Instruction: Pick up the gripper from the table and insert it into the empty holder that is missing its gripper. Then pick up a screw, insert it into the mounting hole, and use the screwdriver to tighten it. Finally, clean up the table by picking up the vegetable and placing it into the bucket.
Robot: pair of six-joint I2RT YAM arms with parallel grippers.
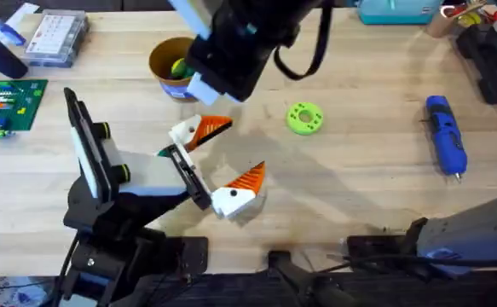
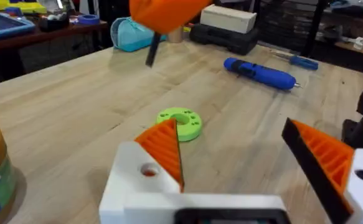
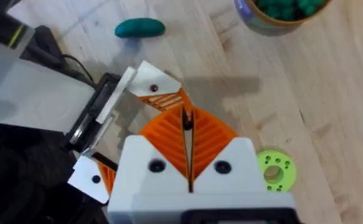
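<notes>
Bucket [image 1: 158, 60] holding green vegetables, another vegetable [image 3: 141, 28] on table [image 1: 359, 196] beside holder [image 1: 150, 175], orange gripper [image 1: 207, 130] seated on it, right gripper [image 3: 186, 121] pinching thin dark piece [image 2: 151, 53], left gripper [image 2: 243, 155] spread wide, empty.

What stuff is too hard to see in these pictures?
Overhead: the right arm, dark and blurred, covers part of the bucket.
Right wrist: the thin dark piece in the shut right pincer is too small to name.
Left wrist: the bucket is cut off by the edge.
</notes>
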